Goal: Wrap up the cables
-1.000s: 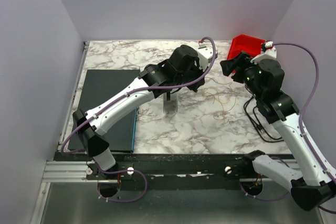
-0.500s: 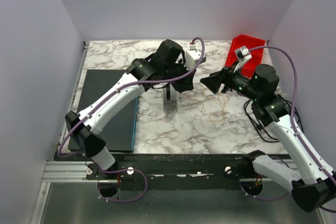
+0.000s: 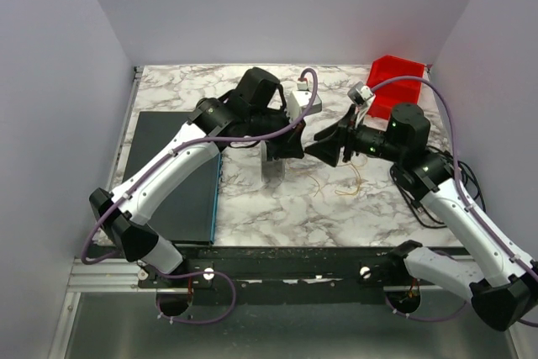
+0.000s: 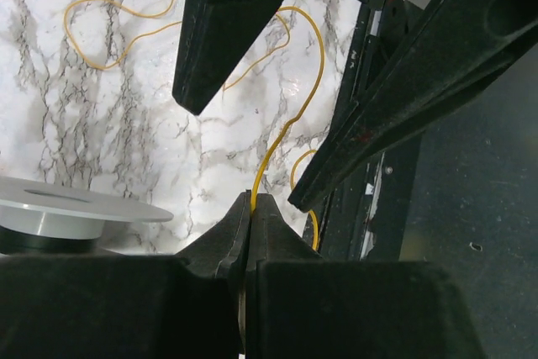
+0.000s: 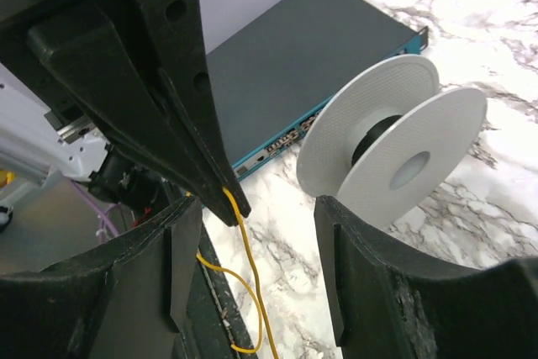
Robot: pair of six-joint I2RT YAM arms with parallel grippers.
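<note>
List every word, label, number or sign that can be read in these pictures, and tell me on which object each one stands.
No text can be read in any view.
Dark flat box: small marks beside the ports on its teal-edged front, too small and blurred to read.
White spool: no print visible.
Red bin: no label visible.
Yellow cable: no marking visible.

The right hand (image 3: 326, 147) is swung away from the red plastic bin (image 3: 402, 73) toward the middle of the white marbled counter (image 3: 252, 199). It is now set close to the left hand (image 3: 294, 142), whose wrist is shifted leftward. The right jaws are narrowed slightly.
</note>
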